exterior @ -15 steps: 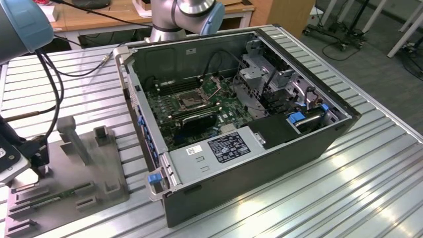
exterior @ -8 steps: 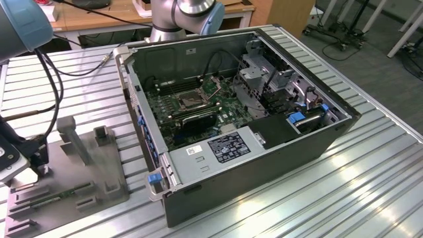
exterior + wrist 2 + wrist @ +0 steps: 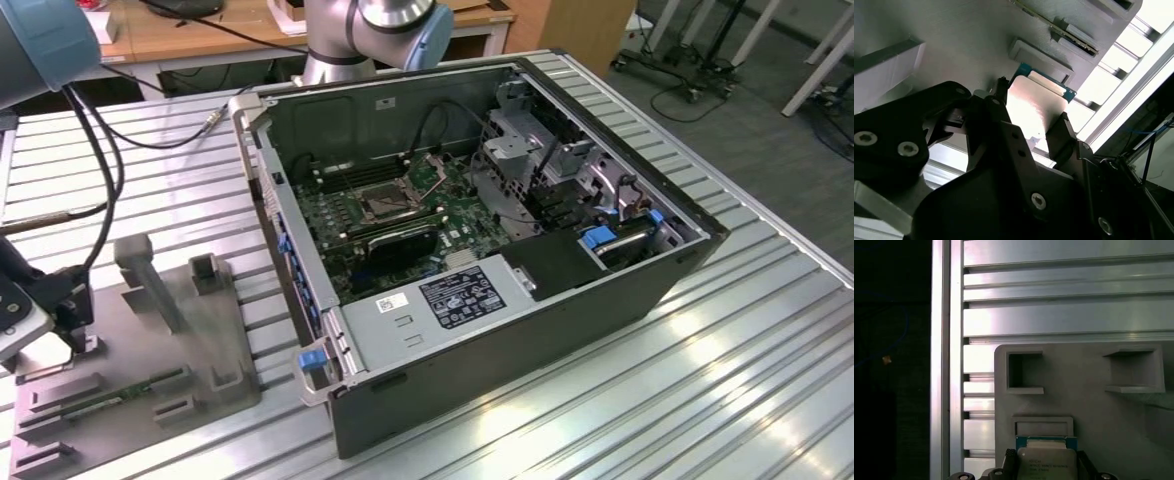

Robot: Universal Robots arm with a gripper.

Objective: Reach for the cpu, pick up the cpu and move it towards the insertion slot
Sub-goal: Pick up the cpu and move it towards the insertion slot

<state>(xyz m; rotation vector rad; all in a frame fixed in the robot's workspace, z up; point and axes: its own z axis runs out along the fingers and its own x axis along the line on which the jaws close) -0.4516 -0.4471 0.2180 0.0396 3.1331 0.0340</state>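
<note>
The cpu (image 3: 1036, 100) is a flat square chip with a silvery top and a green rim, and it sits between my two fingers in both wrist views. My gripper (image 3: 1031, 112) is shut on it, with one dark finger (image 3: 1000, 92) on each opposite edge. The chip (image 3: 1046, 457) is just over the gray plastic tray (image 3: 1089, 390), beside a shallow square recess (image 3: 1043, 426). I cannot tell whether it still touches the tray. In the exterior view my gripper (image 3: 47, 315) is at the far left over the tray (image 3: 200, 330). The insertion slot (image 3: 380, 204) lies inside the open computer case (image 3: 534, 330), well to the exterior view's right.
Upright gray posts (image 3: 144, 275) and a long green memory stick (image 3: 114, 398) stand on the tray. A black cable (image 3: 100, 180) hangs from the arm above it. The case's left wall (image 3: 274, 210) rises between tray and motherboard. The ribbed aluminium table (image 3: 694, 380) ends close beside the tray.
</note>
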